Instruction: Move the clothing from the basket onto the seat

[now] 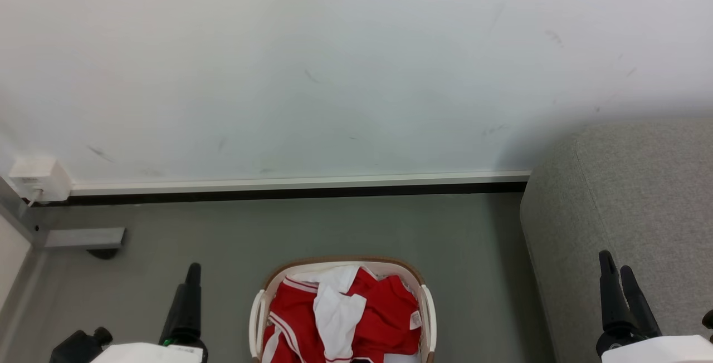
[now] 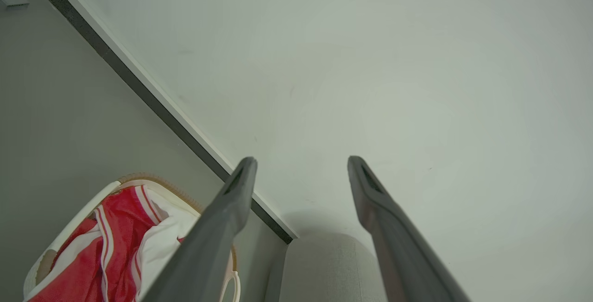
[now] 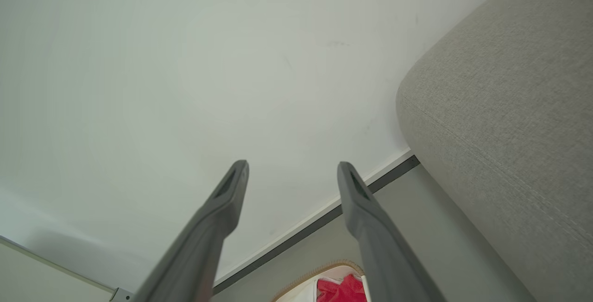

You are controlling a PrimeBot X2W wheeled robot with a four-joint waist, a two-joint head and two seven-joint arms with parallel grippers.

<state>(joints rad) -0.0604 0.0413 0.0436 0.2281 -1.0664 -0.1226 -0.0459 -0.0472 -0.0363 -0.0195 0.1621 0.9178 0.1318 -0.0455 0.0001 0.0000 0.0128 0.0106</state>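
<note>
Left gripper (image 2: 301, 160): both dark fingers spread wide, holding no object; seen along them, the pale wall (image 2: 370, 61) lies beyond the tips. In the head view it sits low at the left, over the grey floor (image 1: 278, 229), just left of the basket (image 1: 428, 307) and not touching it.

Right gripper (image 1: 614, 263): fingers likewise apart and holding no object. In the head view it sits low at the right, in front of the side face of the seat (image 1: 640, 196); contact with the fabric cannot be told.

Basket: on the floor between the two grippers, its near end cut off by the lower edge of the head view. Brown rim, cream walls, handle at each side.

Clothing (image 1: 384, 313): all inside the basket, bunched. Red fabric with white stripe trim on the left; a white piece is draped over the middle; a small white label shows at the right edge.

Seat: grey woven, rounded corner, seam line visible. It stands right of the basket, with a strip of floor between them.

Surroundings: white baseboard (image 1: 301, 180) with a dark band beneath runs along the wall behind the basket. At far left, a small white box (image 1: 39, 178) with a cable on the wall, and below it a grey metal bar (image 1: 83, 238) low over the floor.
</note>
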